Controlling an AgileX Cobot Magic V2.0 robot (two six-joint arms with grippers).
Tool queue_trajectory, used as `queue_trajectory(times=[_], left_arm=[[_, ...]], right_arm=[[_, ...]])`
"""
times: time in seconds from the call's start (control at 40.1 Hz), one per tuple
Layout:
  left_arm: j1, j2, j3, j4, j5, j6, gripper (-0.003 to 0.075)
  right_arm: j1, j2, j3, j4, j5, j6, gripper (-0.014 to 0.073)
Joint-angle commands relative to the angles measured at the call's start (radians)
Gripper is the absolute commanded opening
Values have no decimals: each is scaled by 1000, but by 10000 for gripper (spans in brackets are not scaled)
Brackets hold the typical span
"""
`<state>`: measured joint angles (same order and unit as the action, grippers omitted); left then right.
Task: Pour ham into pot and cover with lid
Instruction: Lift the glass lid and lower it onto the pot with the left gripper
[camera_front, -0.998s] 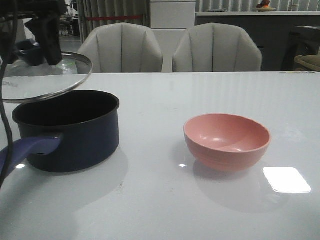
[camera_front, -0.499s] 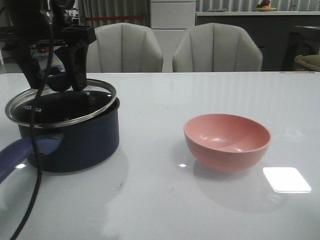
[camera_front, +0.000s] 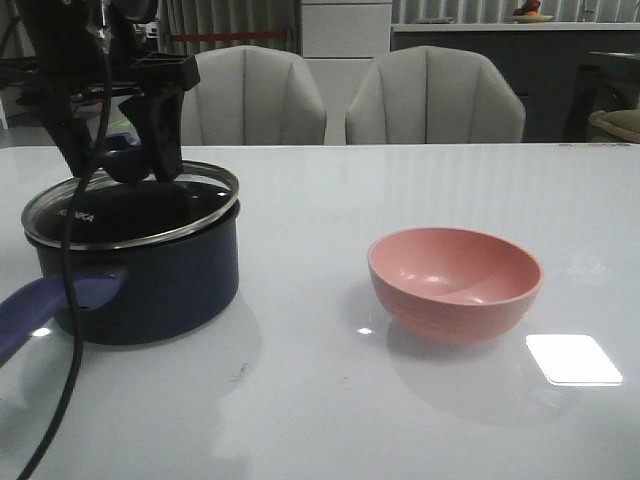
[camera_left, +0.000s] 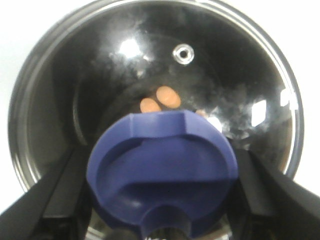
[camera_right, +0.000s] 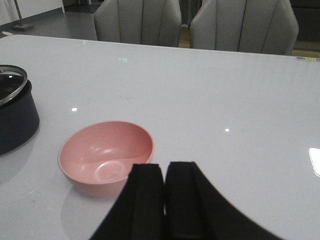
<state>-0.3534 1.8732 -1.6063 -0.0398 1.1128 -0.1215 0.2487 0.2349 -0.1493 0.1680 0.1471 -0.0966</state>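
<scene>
"KONKA" lid (camera_front: 131, 207) on pot (camera_front: 140, 280) — left gripper (camera_front: 118, 165) clamped on its knob (camera_left: 161, 172) — right gripper (camera_right: 165, 200) closed, empty

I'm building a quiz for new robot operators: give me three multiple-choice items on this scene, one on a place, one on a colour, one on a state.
1. Where is the ham?
A. in the pink bowl
B. in the pot
C. on the table

2. What colour is the lid's knob?
A. purple-blue
B. red
C. silver

3. How is the right gripper?
A. shut on nothing
B. holding the bowl
C. wide open

Answers:
1 B, orange slices show through the lid on the pot.
2 A, the left wrist view shows it.
3 A, fingers together, pink bowl apart.
</scene>
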Motion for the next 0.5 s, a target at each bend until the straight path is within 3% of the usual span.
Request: queue_trajectory(times=[0.0,0.374,0.474], left_arm=[[-8,-36,-35,-13,-31,4,344],[-8,-13,-35,3,12,4,349],[-8,-13,-35,6,12,4,423]], right_arm=[[-1,9,-29,6,-76,-10,148],[-1,9,-29,6,-76,-10,148],[-1,9,-29,6,-76,-10,148]])
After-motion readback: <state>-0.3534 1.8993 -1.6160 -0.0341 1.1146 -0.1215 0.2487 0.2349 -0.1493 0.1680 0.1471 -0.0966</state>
